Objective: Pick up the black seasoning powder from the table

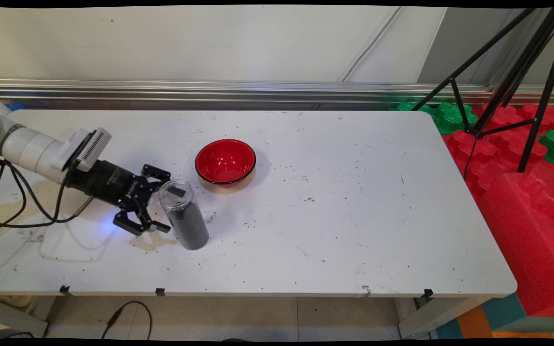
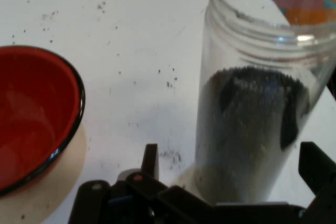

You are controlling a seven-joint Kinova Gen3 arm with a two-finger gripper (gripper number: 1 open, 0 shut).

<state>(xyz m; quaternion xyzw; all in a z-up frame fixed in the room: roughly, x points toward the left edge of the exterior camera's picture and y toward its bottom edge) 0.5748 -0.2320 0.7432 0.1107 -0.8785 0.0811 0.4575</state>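
- Between the spread fingers of the gripper [image 1: 156,201]: clear jar [image 1: 183,214], upright, lidless, about two-thirds full of dark granules; no contact visible.
- Beyond the gripper, past the jar: red bowl [image 1: 225,162].
- Judgement: jar rigid, smooth, likely slippery, bottom-heavy; grasp mid-body, keep upright.

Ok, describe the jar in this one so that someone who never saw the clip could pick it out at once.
On the white table, look at the left half, just in front of the red bowl. The jar stands upright there, between the open fingers of the black gripper. It is the only clear, lidless container, about two-thirds filled with dark grains.
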